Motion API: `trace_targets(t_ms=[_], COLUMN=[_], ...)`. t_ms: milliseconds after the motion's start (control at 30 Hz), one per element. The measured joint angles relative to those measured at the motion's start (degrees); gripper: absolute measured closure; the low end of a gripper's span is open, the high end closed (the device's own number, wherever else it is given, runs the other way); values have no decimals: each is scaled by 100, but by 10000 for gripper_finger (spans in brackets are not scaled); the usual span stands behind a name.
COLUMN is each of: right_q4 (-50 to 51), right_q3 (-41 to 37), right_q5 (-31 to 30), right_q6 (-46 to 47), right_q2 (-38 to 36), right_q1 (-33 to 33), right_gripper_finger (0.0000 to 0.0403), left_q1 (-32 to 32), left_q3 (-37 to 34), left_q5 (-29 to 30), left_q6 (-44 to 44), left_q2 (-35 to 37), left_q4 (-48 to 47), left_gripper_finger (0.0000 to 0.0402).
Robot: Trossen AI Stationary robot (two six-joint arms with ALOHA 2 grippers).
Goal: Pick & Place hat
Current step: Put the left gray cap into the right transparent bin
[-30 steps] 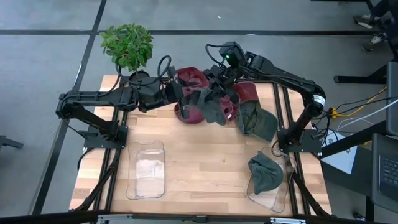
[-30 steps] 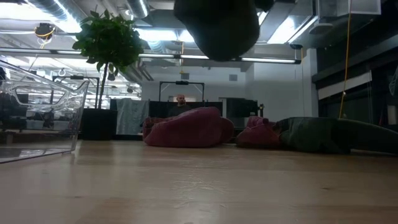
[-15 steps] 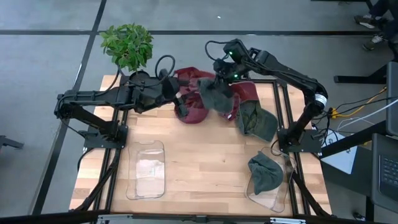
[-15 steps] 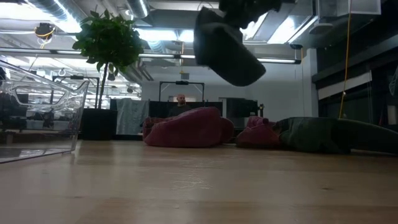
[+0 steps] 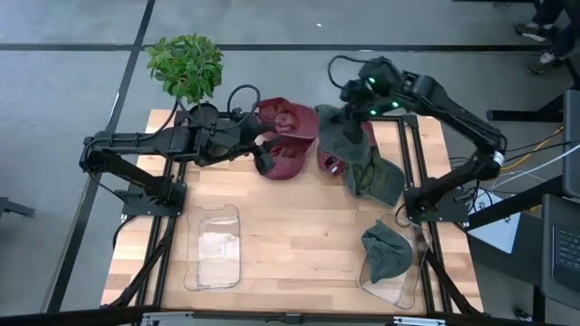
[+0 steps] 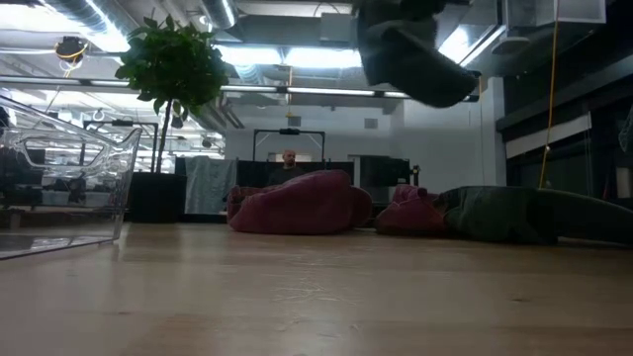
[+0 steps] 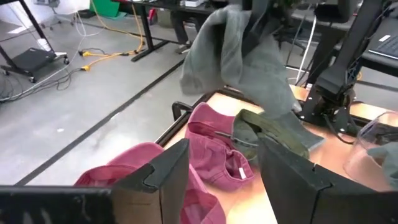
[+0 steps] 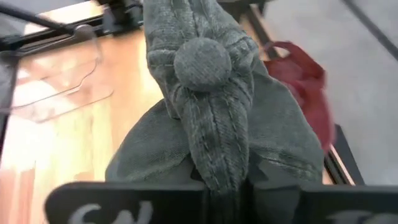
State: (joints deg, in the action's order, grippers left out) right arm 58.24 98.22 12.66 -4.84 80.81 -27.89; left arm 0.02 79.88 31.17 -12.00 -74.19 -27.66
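A dark green corduroy hat [image 5: 343, 136] hangs from my right gripper [image 5: 360, 101] above the table's far right part. It shows high in the low view [image 6: 410, 54], and its crown and top button face the right wrist view [image 8: 202, 62]. My left gripper [image 7: 224, 174] is open at the left of a maroon hat [image 5: 283, 145] that lies on the table's far middle. A second maroon hat [image 5: 331, 163] and an olive cap [image 5: 373, 177] rest on the table under the held hat. My right gripper is shut on the green hat, pinching a bunched fold of its crown fabric [image 8: 219, 177] just past the top button. The fingers come from above, slanting down. The hat is lifted clear of the table and hangs slack below the fingers.
A clear tray [image 5: 213, 246] sits at the near left. Another clear tray [image 5: 408, 285] at the near right holds a green hat [image 5: 385, 252]. A potted plant [image 5: 186, 65] stands at the far left corner. Bare wood lies between the trays.
My right gripper has carried the green hat toward the table's right edge, from over the maroon hat at the far middle to over the olive cap. The hat has swung and tipped as it moved, staying clear of the table.
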Motion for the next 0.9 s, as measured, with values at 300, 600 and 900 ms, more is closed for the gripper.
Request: trace_targets(t_ms=[300, 600, 900], right_q4=[-3, 32, 545], right_q3=[-965, -1504, -1577], right_q5=[-1553, -2111, -2060], right_q6=[2129, 3956, 5256], right_q2=[-1130, -1710, -1803], right_q1=[1037, 2292, 3500], right_gripper_finger=[380, 381, 380], left_q1=[0, 2, 2], left_q3=[0, -2, -4], left_q5=[-1200, -1452, -1437], left_q6=[-97, -87, 121], left_q2=[-2, -4, -4], left_q4=[-3, -112, -194], left_gripper_finger=[219, 219, 219])
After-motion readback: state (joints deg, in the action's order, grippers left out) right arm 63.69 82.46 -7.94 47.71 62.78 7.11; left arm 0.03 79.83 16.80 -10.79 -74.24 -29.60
